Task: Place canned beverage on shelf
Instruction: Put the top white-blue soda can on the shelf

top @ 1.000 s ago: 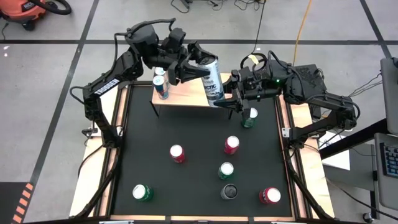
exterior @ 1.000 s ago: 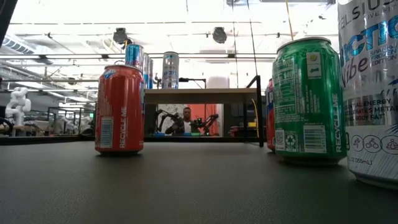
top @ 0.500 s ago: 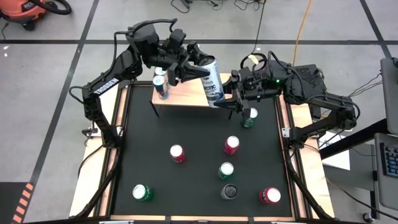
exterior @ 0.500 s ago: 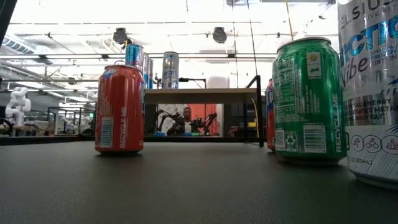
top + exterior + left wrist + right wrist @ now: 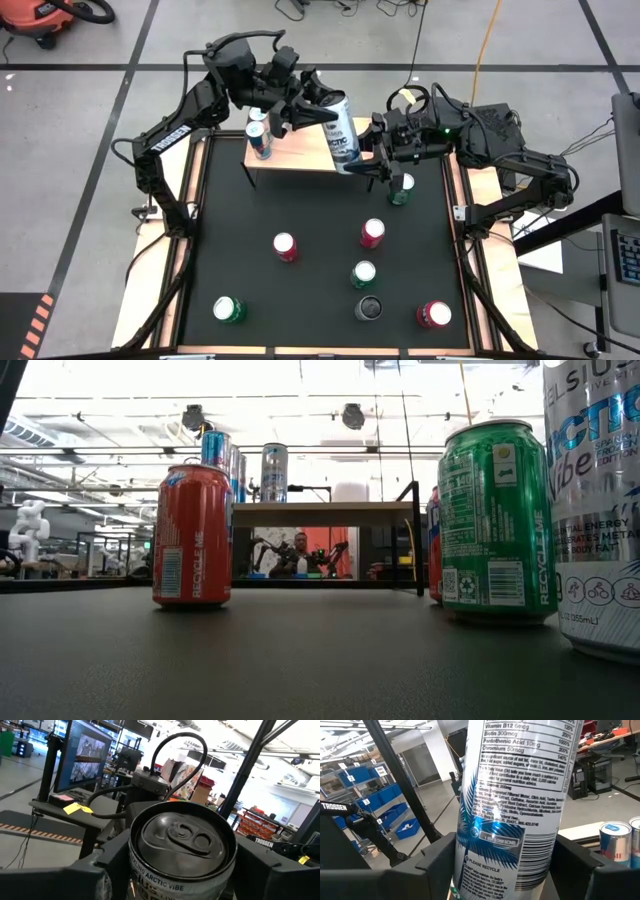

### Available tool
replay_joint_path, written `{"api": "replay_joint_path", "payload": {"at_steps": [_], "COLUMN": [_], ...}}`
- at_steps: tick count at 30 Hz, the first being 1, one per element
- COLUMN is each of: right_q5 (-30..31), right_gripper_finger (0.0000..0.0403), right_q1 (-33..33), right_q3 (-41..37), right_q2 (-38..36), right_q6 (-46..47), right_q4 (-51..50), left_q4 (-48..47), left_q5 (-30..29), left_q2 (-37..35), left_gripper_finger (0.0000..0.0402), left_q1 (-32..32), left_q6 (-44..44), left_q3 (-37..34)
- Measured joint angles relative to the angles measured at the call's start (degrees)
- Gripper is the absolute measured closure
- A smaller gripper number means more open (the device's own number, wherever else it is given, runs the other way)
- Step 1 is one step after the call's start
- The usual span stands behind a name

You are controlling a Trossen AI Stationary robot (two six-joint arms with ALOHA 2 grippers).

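Note:
A tall silver can (image 5: 340,125) hangs tilted in the air over the right end of the light-wood shelf (image 5: 300,158) at the table's far edge. Both grippers are on it. My left gripper (image 5: 318,108) is shut on its upper end, and the lid (image 5: 182,837) fills the left wrist view. My right gripper (image 5: 358,155) is shut on its lower half (image 5: 510,820). Two blue cans (image 5: 260,138) stand on the shelf's left end. In the low view the shelf (image 5: 320,513) shows far off, with cans (image 5: 274,472) on top. My left gripper has the can's upper end (image 5: 150,875), just under the lid, between its two fingers (image 5: 112,865), one on each side wall. They come in about level from the table's far left. The can is lifted clear of the shelf and leans. My right gripper pinches the can's lower half (image 5: 470,870) between its two fingers (image 5: 575,865), which lie across the can. They come in level from the table's right. The can hangs clear above the shelf, with its lid leaning toward the far left.
Several cans stand loose on the black tabletop: green (image 5: 401,188), red (image 5: 373,232), red (image 5: 285,246), green (image 5: 363,273), green (image 5: 229,309), dark (image 5: 368,308), red (image 5: 434,314). The shelf's middle and right part are bare wood.
My left gripper's fingers have drawn in around the silver can's upper end. Both arms and the can have kept their place.

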Motion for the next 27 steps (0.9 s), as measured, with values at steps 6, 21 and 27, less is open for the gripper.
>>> {"api": "replay_joint_path", "payload": {"at_steps": [6, 21, 27], "right_q5": [0.15, 0.44, 0.63], "right_gripper_finger": [0.0151, 0.0079, 0.0076], "right_q1": [-0.04, -1.21, -3.06], "right_q3": [0.02, 0.07, 0.07], "right_q2": [0.0, -0.17, -1.81], "right_q6": [0.18, 4.59, 4.19], "right_q4": [-0.53, -3.02, -5.85], "left_q4": [-0.07, -1.33, -1.44], "left_q5": [0.19, 3.26, 5.61], "left_q2": [0.0, 0.02, -0.04], "left_gripper_finger": [0.0141, 0.0148, 0.0148], "left_q1": [0.04, 2.56, 3.87], "left_q6": [-0.06, -0.74, -0.8], "left_q3": [0.0, 0.0, 0.0]}}
